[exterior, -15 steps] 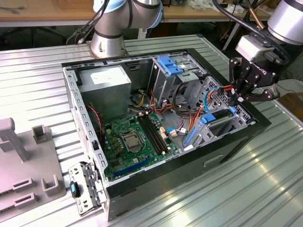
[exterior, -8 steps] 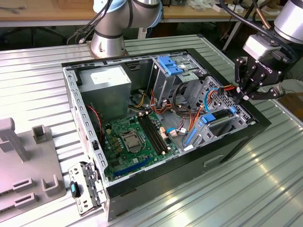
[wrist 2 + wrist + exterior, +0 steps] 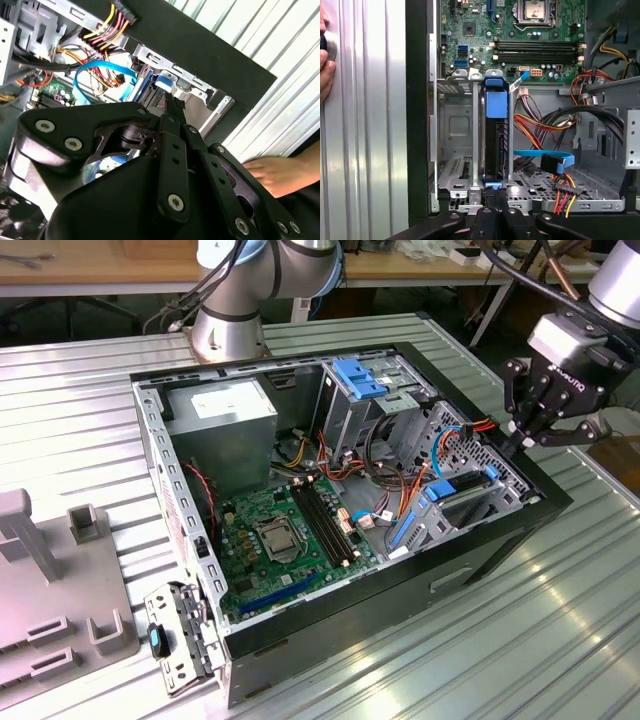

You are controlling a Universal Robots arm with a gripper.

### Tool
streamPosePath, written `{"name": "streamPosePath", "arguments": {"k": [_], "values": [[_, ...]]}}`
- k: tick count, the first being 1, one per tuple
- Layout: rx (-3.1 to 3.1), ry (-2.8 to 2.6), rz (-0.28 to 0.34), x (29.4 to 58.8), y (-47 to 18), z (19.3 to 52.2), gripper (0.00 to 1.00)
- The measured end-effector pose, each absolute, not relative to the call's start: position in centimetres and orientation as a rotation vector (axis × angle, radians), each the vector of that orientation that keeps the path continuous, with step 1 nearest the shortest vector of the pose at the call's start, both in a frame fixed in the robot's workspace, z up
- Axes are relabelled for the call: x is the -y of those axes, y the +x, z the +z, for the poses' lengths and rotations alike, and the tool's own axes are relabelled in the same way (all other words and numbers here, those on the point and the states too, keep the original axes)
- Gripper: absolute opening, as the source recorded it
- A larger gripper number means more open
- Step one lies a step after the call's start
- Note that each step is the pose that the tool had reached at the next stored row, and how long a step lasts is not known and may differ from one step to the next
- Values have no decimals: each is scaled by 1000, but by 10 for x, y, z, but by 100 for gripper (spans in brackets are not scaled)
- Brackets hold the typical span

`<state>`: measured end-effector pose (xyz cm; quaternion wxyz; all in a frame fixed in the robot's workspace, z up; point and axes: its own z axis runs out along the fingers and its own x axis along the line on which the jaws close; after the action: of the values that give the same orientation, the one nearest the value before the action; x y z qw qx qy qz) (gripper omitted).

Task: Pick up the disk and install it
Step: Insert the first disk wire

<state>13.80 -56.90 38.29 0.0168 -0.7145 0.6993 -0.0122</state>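
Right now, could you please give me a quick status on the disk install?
Gripper at the disk's end. Disk on edge in its bay. Blue cable beside it; a hand outside the case.

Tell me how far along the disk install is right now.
Done: the disk already stands on edge in a slot of the drive cage. In hand: the claw sits at its outer blue tab. Left: I can't tell whether it is fully seated, and the blue cable's plug hangs loose beside it.
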Motion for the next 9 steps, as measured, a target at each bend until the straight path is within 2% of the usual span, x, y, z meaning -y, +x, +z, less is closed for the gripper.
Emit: {"name": "streamPosePath", "arguments": {"k": [9], "values": [[-1978, -2394, -33, 569, 143, 381, 11]]}}
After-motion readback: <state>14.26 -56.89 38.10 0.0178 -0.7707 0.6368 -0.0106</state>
